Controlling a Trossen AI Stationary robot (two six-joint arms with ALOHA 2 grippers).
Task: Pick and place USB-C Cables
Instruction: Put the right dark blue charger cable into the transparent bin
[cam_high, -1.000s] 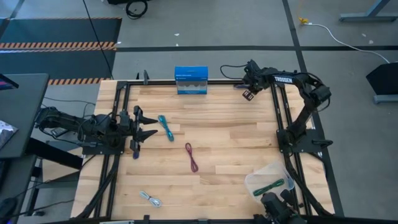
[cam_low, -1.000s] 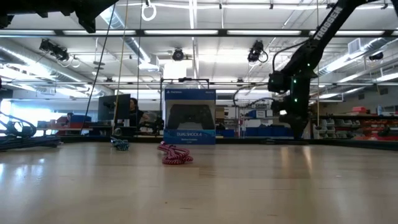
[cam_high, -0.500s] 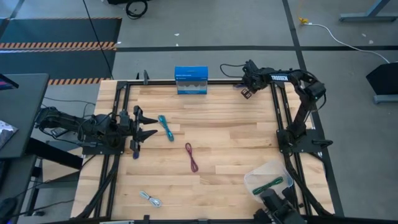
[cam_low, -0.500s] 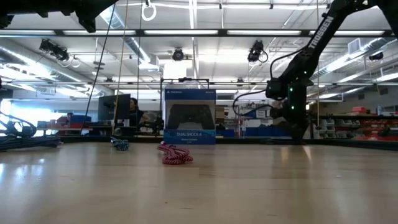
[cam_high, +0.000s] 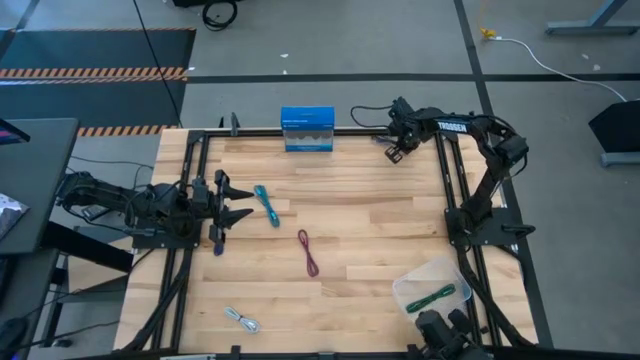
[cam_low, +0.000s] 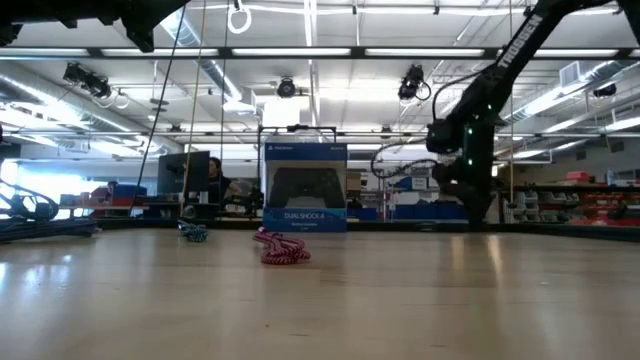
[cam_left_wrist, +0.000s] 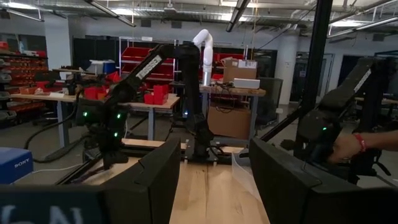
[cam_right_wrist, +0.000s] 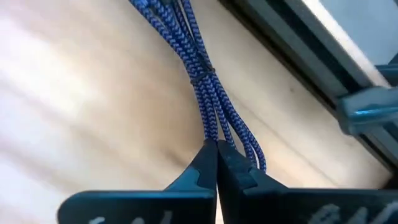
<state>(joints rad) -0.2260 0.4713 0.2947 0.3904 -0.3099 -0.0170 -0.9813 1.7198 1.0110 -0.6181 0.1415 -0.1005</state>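
Only the green cable (cam_high: 432, 297) lies in the clear tray (cam_high: 408, 285), while the right end effector (cam_right_wrist: 216, 163) pinches the purple cable (cam_right_wrist: 200, 70).

- The middle of the table (cam_high: 370, 215) is broad bare wood; only the maroon cable (cam_high: 308, 252) and, nearer the left edge, the teal cable (cam_high: 267, 205) lie in it.
- The blue box (cam_high: 307, 129) stands upright at the far edge.
- The black frame rails (cam_high: 448, 175) run along the left, right and far edges.
- The clear tray (cam_high: 432, 287) fills the near right corner.
- The white-grey cable (cam_high: 241, 320) lies by the near edge.
- The right gripper (cam_high: 396, 151), pinched together, crowds the far right corner.
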